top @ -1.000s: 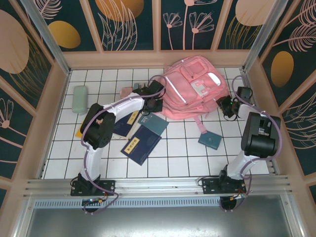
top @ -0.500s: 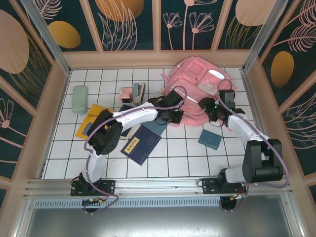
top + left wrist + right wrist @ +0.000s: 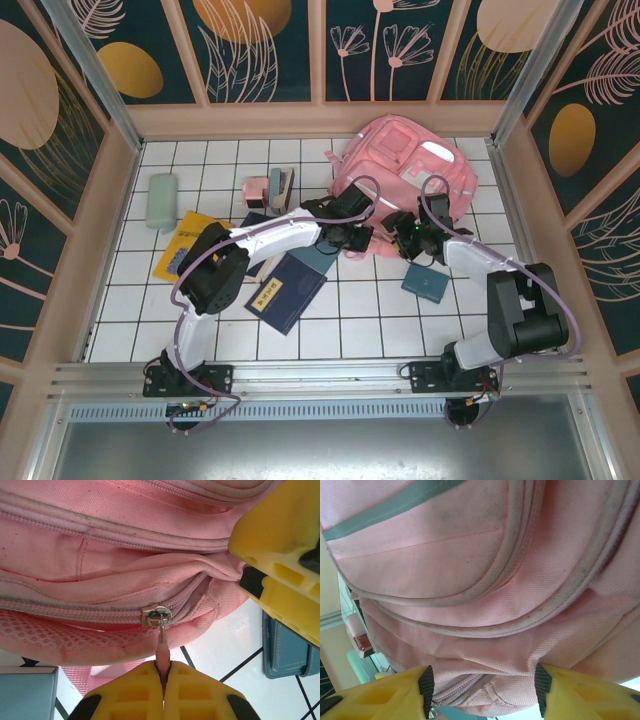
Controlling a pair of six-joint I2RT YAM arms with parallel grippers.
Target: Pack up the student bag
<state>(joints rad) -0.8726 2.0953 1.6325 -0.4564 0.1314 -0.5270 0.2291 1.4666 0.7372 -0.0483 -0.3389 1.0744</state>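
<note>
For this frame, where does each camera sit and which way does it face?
Top external: above and behind the bases, looking down on the tiled table; both arms reach to the student bag.
Left wrist: on the left arm, facing the bag's zip; left gripper at the bottom, jaws shut on the zip pull.
Right wrist: on the right arm, close against bag fabric; right gripper, jaws apart.
Shared: the bag in all; left wrist also catches the right gripper's finger.
</note>
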